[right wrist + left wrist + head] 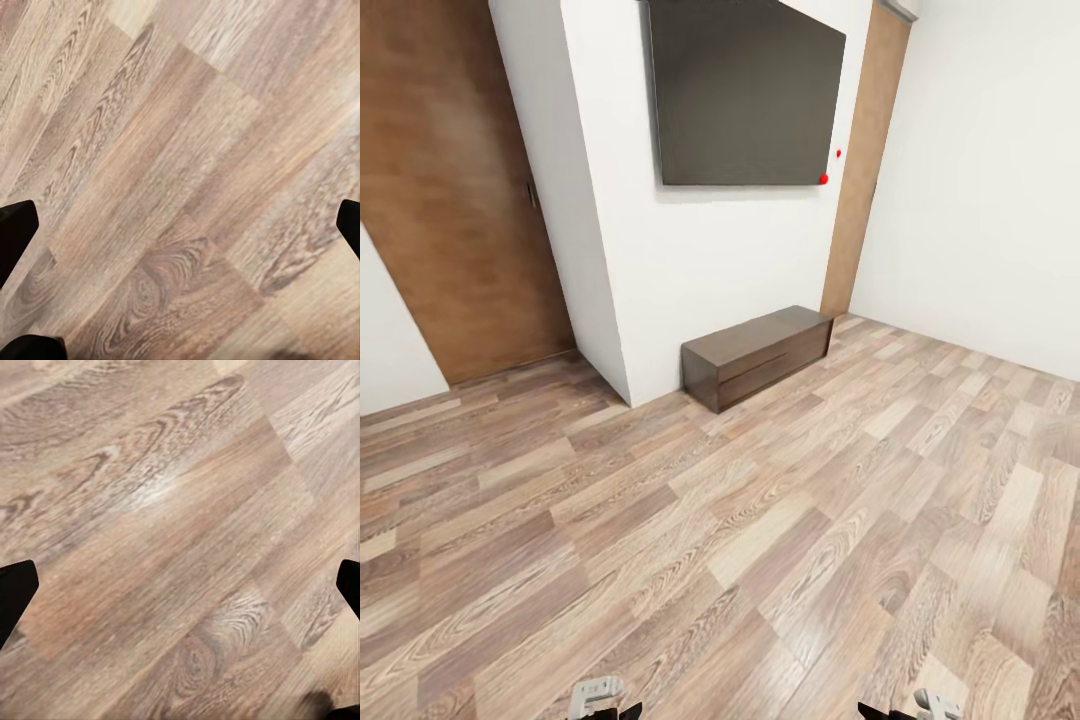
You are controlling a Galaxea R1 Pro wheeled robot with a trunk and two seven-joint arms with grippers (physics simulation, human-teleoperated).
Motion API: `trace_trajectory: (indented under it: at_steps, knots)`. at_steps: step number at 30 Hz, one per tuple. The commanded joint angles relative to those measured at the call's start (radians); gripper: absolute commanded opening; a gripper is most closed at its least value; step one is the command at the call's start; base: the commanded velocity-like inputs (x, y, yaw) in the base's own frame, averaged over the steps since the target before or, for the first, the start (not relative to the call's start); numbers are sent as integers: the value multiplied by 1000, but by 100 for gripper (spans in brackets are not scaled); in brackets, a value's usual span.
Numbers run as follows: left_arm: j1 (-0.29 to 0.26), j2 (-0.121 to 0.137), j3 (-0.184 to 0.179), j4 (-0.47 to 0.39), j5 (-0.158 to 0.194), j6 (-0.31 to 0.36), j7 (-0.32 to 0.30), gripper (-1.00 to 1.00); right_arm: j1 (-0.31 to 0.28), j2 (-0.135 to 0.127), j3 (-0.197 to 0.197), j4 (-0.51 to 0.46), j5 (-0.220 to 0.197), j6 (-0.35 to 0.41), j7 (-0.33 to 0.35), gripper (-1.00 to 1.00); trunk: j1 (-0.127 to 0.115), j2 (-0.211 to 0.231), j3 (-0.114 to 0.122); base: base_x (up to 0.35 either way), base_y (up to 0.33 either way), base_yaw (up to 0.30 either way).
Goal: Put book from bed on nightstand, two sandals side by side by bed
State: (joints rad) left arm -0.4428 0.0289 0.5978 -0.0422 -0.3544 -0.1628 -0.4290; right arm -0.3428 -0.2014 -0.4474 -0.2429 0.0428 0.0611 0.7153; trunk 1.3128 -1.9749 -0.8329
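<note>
Wood-plank floor lies beneath both end effectors, spread wide, holding nothing.

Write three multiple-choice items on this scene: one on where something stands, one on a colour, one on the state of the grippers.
1. Where does the long dark cabinet stand?
A. On the floor against the white wall, below the dark wall panel
B. In the middle of the floor
C. Against the brown door

2. What colour are the two small dots beside the dark wall panel?
A. Blue
B. Red
C. Green

3. How do both grippers stand?
A. Shut on a sandal
B. Shut on a book
C. Open and empty

Answers: 1 A, it sits at the wall's foot under the panel. 2 B, both are red. 3 C, the left gripper and right gripper have fingertips wide apart over bare wood floor.
</note>
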Motion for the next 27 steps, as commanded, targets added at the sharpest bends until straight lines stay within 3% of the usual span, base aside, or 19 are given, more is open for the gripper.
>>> trace_trajectory:
  at_steps: [1, 27]
  knots:
    - [-1, 0, 8, 1, -11, -4, -2, 100, -1, 0, -8, -1, 5, 6, 6, 100, -4, 7, 2, 0, 0, 0]
    - [-1, 0, 8, 1, -11, -4, -2, 100, 0, 0, -8, -1, 5, 6, 6, 100, -96, 175, 78, 0, 0, 0]
